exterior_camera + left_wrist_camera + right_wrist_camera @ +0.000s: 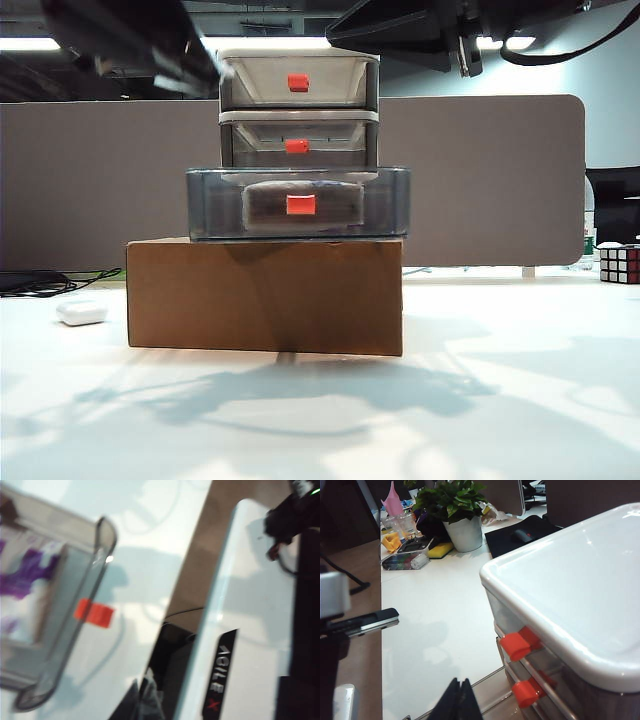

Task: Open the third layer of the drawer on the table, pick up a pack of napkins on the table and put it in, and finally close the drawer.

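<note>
The drawer (298, 105) stands on a brown cardboard box. Its third layer (210, 205) is pulled out toward the front, red handle (301, 205) at its centre. The pack of napkins (265, 206) lies inside it, showing through the grey front. In the left wrist view the pack (25, 585) with its purple mark sits in the open tray (75, 625). My left gripper (145, 700) is shut and empty, above and beside the tray. My right gripper (457, 700) is shut and empty, hovering beside the drawer's white top (570, 590), in front of the two upper red handles (517, 645).
The cardboard box (265, 295) rests on the white table (320, 420). A white rounded case (81, 313) lies at the left, a puzzle cube (619, 264) at the far right. A grey partition stands behind. A potted plant (457, 510) and clutter sit on the same white table.
</note>
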`<state>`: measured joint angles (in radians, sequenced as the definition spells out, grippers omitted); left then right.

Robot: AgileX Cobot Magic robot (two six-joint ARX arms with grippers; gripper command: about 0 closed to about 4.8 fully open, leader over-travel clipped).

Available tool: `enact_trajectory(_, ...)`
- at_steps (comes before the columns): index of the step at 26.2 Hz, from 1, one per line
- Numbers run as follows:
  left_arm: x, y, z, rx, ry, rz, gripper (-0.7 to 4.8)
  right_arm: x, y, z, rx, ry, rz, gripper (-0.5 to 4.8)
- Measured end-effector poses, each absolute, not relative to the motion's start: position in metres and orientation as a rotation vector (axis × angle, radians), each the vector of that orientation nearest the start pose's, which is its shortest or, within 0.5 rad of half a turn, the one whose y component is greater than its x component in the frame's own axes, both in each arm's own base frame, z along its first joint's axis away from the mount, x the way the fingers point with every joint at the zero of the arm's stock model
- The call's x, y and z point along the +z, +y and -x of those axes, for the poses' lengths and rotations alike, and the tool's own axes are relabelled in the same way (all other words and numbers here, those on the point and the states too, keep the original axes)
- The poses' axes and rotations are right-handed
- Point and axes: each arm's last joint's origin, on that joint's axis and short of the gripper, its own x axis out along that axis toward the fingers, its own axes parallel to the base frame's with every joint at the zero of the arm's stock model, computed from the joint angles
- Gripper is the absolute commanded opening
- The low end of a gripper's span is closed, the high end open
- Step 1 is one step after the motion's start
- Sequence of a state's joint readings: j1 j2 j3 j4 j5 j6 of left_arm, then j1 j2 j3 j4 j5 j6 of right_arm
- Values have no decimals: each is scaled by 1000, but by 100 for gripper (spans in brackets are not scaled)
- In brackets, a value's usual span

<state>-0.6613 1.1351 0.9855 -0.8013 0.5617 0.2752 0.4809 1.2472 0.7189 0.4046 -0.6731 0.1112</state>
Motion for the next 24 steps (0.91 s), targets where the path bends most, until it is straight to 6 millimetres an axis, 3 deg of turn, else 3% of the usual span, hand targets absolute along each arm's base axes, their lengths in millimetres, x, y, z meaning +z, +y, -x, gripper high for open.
enact_trajectory(11, 249, -165, -190, -1172, 1013, -299, -5, 271, 140, -229, 1127, 192, -110, -6)
enact_trajectory(24, 255, -173, -205, -976, 814, -414, -5, 271, 140, -229, 1127, 185, -100, -6)
